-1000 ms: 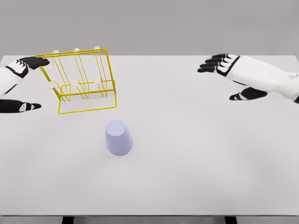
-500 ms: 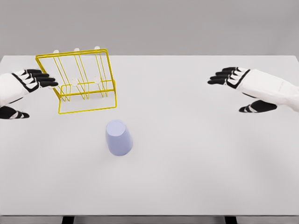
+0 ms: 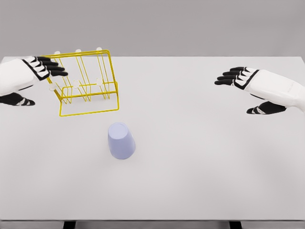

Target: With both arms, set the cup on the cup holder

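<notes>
The lavender cup lay on the white surface, at about five o'clock from the yellow wire cup holder and well apart from both hands. It looked light, rigid and smooth-walled, likely slippery, so a grip around its tapered wall seemed safest. The left hand, fingers spread and empty, overlapped the holder's left edge; the right hand hovered released at three o'clock.

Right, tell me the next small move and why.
Probably bring the left hand out toward the cup: it lies ungrasped on the table, both hands are open, and the left hand is already at the cup holder.
</notes>
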Robot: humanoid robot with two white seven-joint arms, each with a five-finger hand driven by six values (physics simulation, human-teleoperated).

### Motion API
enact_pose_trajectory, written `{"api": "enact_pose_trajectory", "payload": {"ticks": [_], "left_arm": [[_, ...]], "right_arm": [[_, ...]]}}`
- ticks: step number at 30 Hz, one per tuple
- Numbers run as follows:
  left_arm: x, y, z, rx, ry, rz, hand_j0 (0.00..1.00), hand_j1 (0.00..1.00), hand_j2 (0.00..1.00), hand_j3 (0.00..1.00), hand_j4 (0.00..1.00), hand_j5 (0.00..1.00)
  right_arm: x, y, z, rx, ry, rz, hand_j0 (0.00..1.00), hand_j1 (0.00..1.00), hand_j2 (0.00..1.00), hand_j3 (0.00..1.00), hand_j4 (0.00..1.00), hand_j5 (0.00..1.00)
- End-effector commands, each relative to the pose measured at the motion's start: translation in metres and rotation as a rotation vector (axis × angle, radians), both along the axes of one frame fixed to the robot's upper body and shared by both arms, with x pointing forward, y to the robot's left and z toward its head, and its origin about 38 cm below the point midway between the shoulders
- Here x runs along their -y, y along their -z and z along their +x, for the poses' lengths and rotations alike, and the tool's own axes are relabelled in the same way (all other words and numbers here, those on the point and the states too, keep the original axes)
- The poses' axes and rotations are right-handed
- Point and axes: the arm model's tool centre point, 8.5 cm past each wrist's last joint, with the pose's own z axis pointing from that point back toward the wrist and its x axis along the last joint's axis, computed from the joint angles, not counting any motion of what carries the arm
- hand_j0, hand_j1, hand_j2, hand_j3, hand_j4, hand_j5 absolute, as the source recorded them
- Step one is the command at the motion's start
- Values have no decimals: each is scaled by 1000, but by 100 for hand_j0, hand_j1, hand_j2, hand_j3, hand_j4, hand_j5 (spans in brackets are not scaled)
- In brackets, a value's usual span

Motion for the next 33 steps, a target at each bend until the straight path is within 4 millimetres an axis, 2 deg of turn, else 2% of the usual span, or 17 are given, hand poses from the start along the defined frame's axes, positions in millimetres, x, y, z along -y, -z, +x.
{"api": "enact_pose_trajectory", "payload": {"ticks": [1,5,7,8,10,15,18,20,24,29,33], "left_arm": [[6,44,-2,-126,13,13,100,100,100,100,100,100],[28,30,5,-169,89,20,100,100,100,100,100,100],[48,25,5,-213,159,55,100,100,100,100,100,100],[66,18,2,-224,222,75,100,100,100,100,100,100],[84,1,-8,-194,295,97,100,100,100,100,100,100],[99,-22,-9,-146,342,125,100,100,100,100,100,100],[118,-32,-4,-105,386,122,100,100,100,100,100,100],[139,-29,-2,-112,441,139,100,100,100,100,100,100],[163,-14,-5,-167,513,206,100,100,100,100,100,100],[164,10,-10,-252,534,310,100,100,100,100,100,100],[180,22,-11,-266,575,325,100,100,100,100,100,100]], "right_arm": [[0,0,0,-4,0,2,100,100,100,100,100,100],[3,0,-2,-11,1,-13,100,100,100,100,100,100],[0,-1,-5,-5,-10,-17,100,100,100,100,100,100],[-2,-3,-7,2,-20,-23,100,100,100,100,100,100],[-3,-4,-8,2,-22,-23,100,100,100,100,100,100],[-1,-5,-8,4,-20,-29,100,100,100,100,100,100],[2,-7,-9,6,-15,-42,100,100,100,100,100,100],[4,-9,-10,6,-13,-50,100,100,100,100,100,100],[4,-9,-10,7,-13,-50,100,100,100,100,100,100],[4,-9,-10,7,-15,-51,100,100,100,100,100,100],[3,-9,-11,8,-18,-51,100,100,100,100,100,100]]}}
